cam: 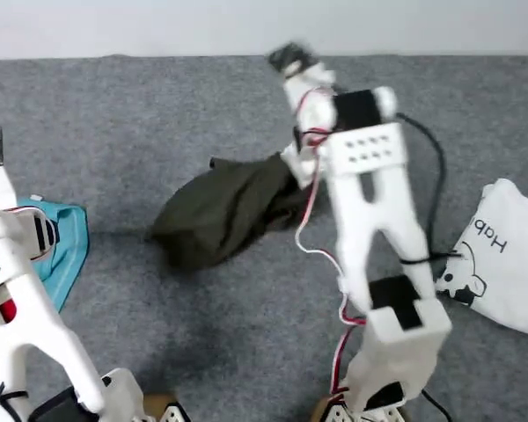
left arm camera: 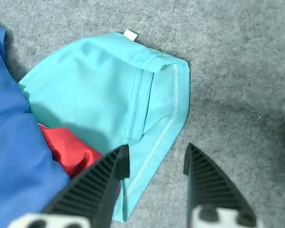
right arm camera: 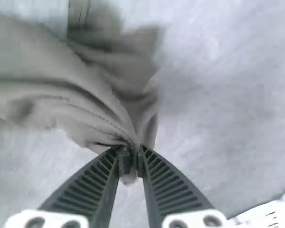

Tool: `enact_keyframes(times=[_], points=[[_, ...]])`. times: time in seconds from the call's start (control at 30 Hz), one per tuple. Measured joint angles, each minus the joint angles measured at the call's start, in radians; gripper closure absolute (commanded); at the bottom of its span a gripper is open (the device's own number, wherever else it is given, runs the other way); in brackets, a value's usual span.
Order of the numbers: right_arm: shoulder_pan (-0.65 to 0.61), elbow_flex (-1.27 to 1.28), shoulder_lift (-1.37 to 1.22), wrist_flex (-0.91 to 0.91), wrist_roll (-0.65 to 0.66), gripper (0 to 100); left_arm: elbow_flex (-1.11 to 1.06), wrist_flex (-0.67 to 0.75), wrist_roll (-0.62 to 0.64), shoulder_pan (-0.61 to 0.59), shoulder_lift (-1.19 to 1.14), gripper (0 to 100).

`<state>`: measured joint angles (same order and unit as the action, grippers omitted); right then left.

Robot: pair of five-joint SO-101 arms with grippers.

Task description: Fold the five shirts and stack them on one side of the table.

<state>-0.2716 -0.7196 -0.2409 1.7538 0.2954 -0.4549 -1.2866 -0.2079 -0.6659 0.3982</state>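
My right gripper (right arm camera: 128, 160) is clenched on a bunched fold of the olive shirt (cam: 224, 211). The cloth is pinched between both jaws and spreads out crumpled beyond them. That shirt hangs from my right gripper over the middle of the grey table (cam: 158, 105), and my right arm (cam: 370, 211) stretches over the table to the shirt's right edge. My left gripper (left arm camera: 156, 159) is released, with its jaws apart and nothing between them. It hangs over the folded corner of the teal shirt (left arm camera: 95, 85), one jaw above the stitched hem and the other above bare table just beside it. The teal shirt sits at the left side of the table. A blue shirt (left arm camera: 9, 156) overlaps its edge, and a bit of red shirt (left arm camera: 69, 147) shows between the blue and the teal. A white shirt (cam: 502, 255) with a printed figure lies at the right side, well apart from the olive one.
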Motion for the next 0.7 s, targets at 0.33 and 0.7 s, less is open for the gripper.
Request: enact_keyframes(times=[0.33,0.7], points=[[0.06,-0.356,0.103,-0.015,0.0,98.8,-0.006,0.0,0.0,0.0,0.0,81],[-0.282,-0.281,0.06,-0.106,0.0,98.8,-0.064,0.0,0.0,0.0,0.0,81]])
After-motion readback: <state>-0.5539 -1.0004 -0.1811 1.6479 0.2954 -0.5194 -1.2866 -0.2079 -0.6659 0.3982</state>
